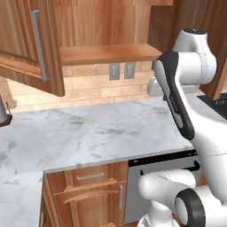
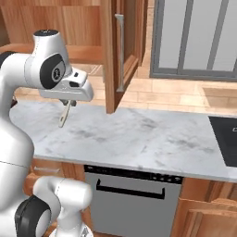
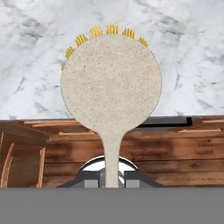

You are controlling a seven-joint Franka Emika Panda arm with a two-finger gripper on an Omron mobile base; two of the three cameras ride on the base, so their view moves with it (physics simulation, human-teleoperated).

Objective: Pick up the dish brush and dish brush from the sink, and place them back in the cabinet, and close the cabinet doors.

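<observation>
The tool (image 3: 111, 177) grips the brush (image 3: 111, 96) by its handle, mid-frame over the table (image 2: 139, 134). Carrying step; next, I judge, lift it onto the cabinet (image 1: 106, 53) shelf at upper left

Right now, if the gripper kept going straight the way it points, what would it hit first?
Probably the marble counter. The gripper is shut on the dish brush, whose handle end leads, so the brush would touch the counter before the fingers do. How far off that is remains unclear.

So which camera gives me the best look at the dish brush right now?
The hand view: the dish brush fills it, round head up, handle pinched in the hand. The right base view shows it small, hanging under the hand.
</observation>
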